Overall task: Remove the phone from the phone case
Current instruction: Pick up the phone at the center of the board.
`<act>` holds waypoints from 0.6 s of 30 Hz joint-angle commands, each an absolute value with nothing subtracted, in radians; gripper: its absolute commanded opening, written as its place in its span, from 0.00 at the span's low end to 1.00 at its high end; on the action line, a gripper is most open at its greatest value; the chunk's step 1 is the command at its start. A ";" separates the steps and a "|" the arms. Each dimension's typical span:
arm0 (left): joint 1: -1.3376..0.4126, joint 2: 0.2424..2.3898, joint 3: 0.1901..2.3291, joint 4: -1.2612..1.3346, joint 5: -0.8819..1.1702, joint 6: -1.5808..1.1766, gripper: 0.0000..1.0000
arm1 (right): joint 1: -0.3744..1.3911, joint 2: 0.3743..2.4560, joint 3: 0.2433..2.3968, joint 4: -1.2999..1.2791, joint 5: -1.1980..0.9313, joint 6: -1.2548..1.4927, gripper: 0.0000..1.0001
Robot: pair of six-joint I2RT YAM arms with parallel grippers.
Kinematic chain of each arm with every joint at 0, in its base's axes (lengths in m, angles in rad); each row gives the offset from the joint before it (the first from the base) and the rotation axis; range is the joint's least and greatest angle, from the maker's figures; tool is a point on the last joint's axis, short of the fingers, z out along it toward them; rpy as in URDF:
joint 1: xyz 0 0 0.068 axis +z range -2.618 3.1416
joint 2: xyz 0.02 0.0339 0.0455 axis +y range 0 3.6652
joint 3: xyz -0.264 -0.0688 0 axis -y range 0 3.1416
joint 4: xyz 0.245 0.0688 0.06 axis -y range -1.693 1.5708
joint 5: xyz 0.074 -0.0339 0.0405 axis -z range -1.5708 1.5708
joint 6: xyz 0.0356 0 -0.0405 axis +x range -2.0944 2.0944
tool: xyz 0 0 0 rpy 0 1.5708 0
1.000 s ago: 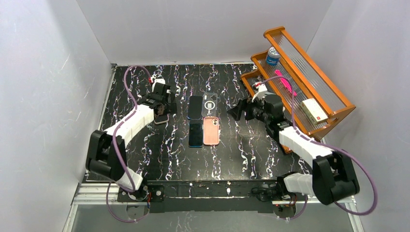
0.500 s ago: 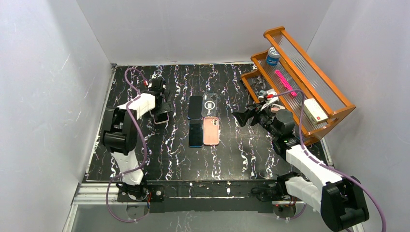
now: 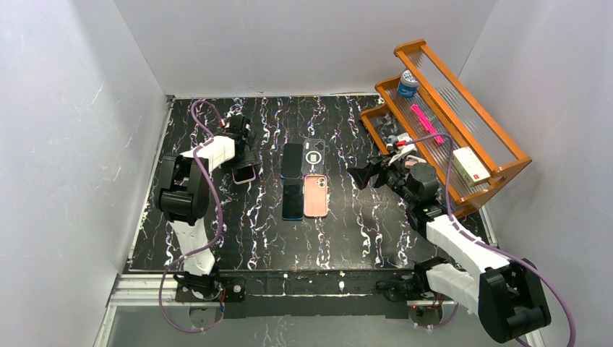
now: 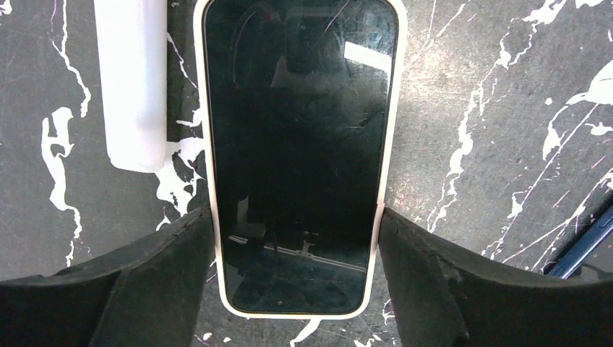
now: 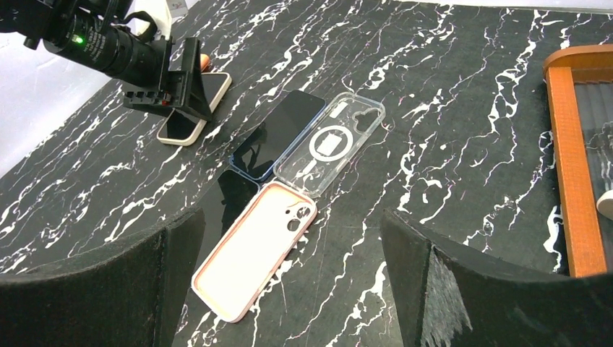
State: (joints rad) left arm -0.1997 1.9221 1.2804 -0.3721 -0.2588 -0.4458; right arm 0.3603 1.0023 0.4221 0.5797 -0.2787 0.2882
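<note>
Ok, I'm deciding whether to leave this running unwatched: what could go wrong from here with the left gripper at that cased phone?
1. The left gripper's fingers flank the cased phone across its case, so closing may clamp case and phone together and lift both.
2. The right gripper hangs open near the rack, so nothing pins the case down.
3. Another phone lies close by; a slip might knock it.
</note>
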 commanded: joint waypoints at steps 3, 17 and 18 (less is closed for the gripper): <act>-0.195 1.933 1.251 -0.446 -0.181 -0.395 0.63 | 0.359 1.015 0.424 0.639 -0.259 0.299 0.99; -0.228 1.687 1.161 -0.389 -0.070 -0.158 0.09 | 0.360 1.087 0.513 0.485 -0.316 0.331 0.99; -0.236 1.665 1.149 -0.377 -0.067 -0.136 0.06 | 0.360 1.093 0.520 0.469 -0.326 0.337 0.99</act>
